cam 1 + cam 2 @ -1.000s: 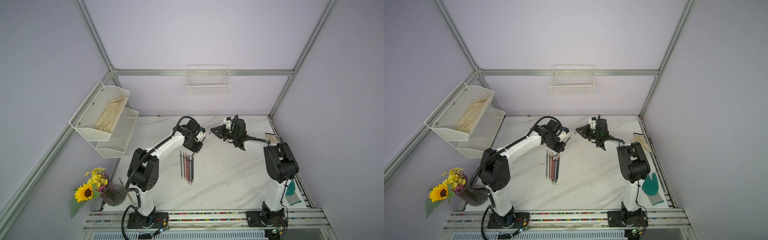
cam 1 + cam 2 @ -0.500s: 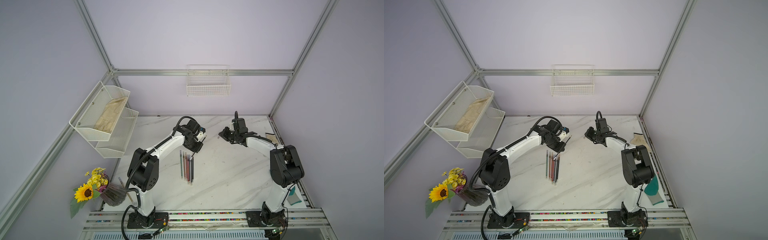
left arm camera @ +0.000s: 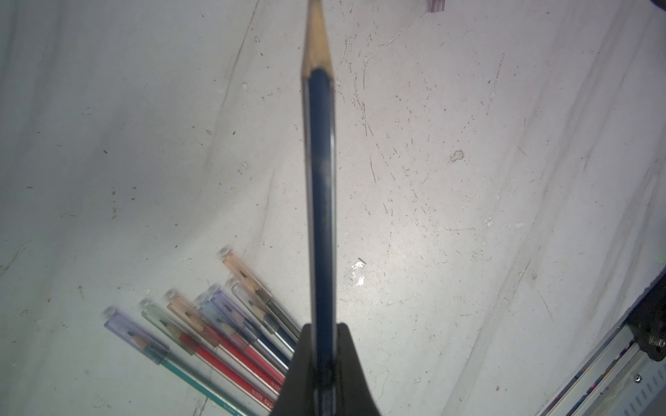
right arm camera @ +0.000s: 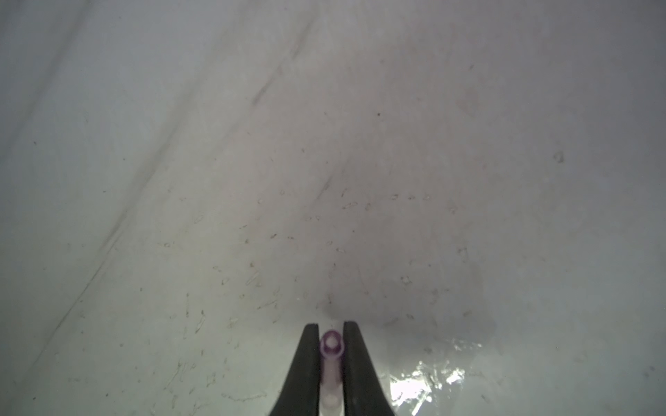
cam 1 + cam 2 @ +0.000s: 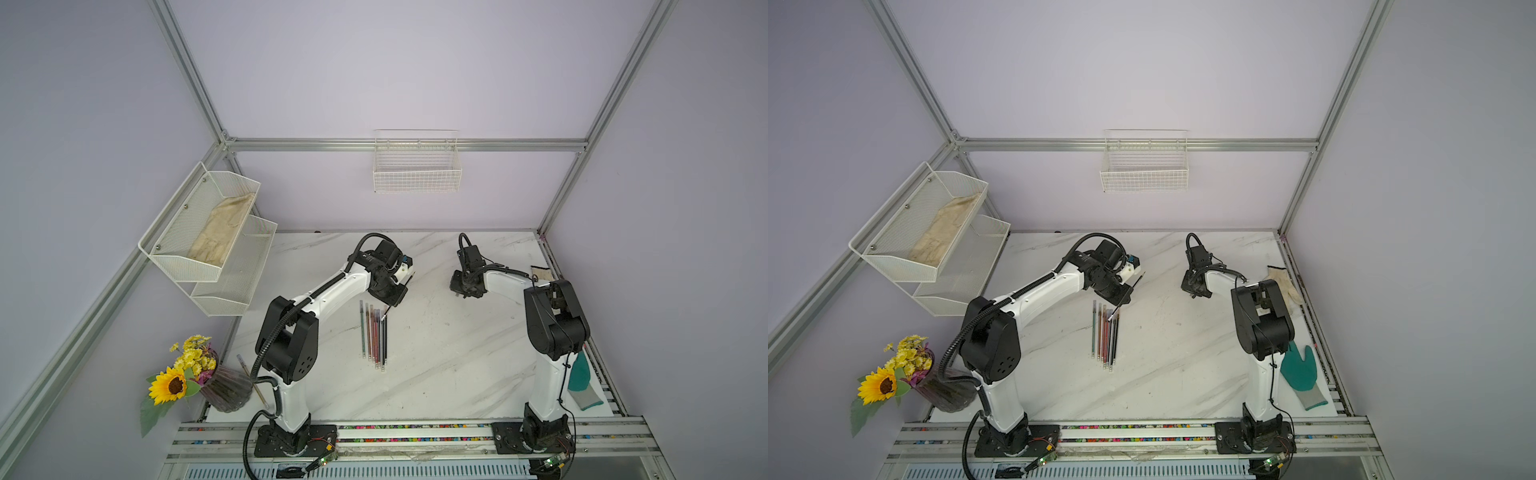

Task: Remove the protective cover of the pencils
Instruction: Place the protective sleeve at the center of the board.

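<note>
Left wrist, seven capped pencils [image 3: 220, 317], one bare pencil [image 3: 320, 198]

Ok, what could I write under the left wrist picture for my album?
Left gripper holds an uncapped dark blue pencil; capped pencils lie on the marble table.
</note>
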